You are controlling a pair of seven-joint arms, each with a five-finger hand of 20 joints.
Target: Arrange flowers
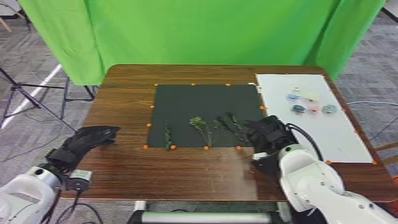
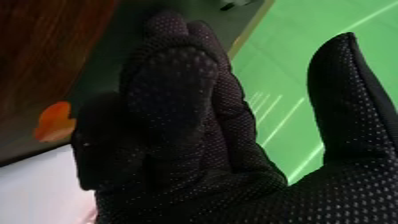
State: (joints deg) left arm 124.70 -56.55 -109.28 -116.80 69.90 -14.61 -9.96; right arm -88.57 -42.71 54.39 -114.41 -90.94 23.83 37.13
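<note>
Green sprigs lie on the dark mat [image 1: 191, 102]: a thin one [image 1: 168, 136] at its left, a bushier one [image 1: 202, 129] near the middle and leafy stems [image 1: 233, 124] towards the right. Several small flower heads [image 1: 313, 108], blue, pink and pale, rest on the white board [image 1: 298, 130]. My right hand [image 1: 266, 131] is over the mat's lower right edge, beside the leafy stems. In the right wrist view that hand [image 2: 204, 150] is open, some fingers slightly bent, thumb apart, nothing seen between them. My left hand [image 1: 91, 136] stands open over the table's left side.
The brown wooden table [image 1: 191, 172] surrounds the mat, whose edges carry small orange markers [image 1: 207, 147]. One orange marker [image 2: 55, 121] is close to my hand in the right wrist view. A green curtain [image 1: 213, 32] hangs behind the table. Tripod legs [image 1: 31, 95] stand at the left.
</note>
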